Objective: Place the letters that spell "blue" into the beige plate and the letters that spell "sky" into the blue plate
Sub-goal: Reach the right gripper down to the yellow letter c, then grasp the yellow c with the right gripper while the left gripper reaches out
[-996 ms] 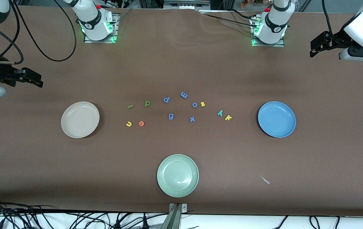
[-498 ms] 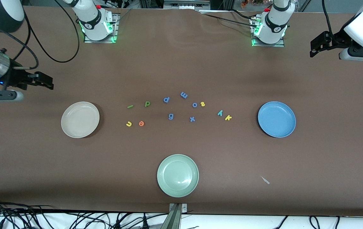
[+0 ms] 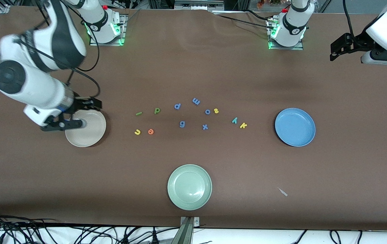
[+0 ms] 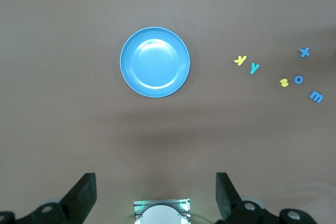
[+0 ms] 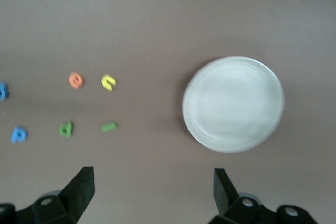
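Brown cloth [image 3: 193, 67] is spread over the whole table, and on it three round shallow plates are set well apart: the cream-beige plate [image 3: 90, 130] toward the right arm's end, the medium-blue plate [image 3: 295, 127] toward the left arm's end, and a pale green plate [image 3: 189, 187] between them, nearest to the front camera. The right gripper [image 3: 78, 115] is held over the beige plate's rim, its fingers spread wide with nothing between them. The left gripper [image 3: 335, 51] is kept aloft over the table's edge at its own end, waiting, fingers likewise parted and empty. Tiny foam letters are scattered between the beige and blue plates. Closest to the beige plate lie the thin green l [image 3: 139, 113], dark green b [image 3: 157, 110], yellow u [image 3: 137, 131] and orange e [image 3: 150, 131]. Closest to the blue plate lie the yellow k [image 3: 243, 125] and teal y [image 3: 235, 120], just beside each other, with the yellow s [image 3: 216, 110] close to one of the all-blue letters [image 3: 182, 124] grouped in the middle
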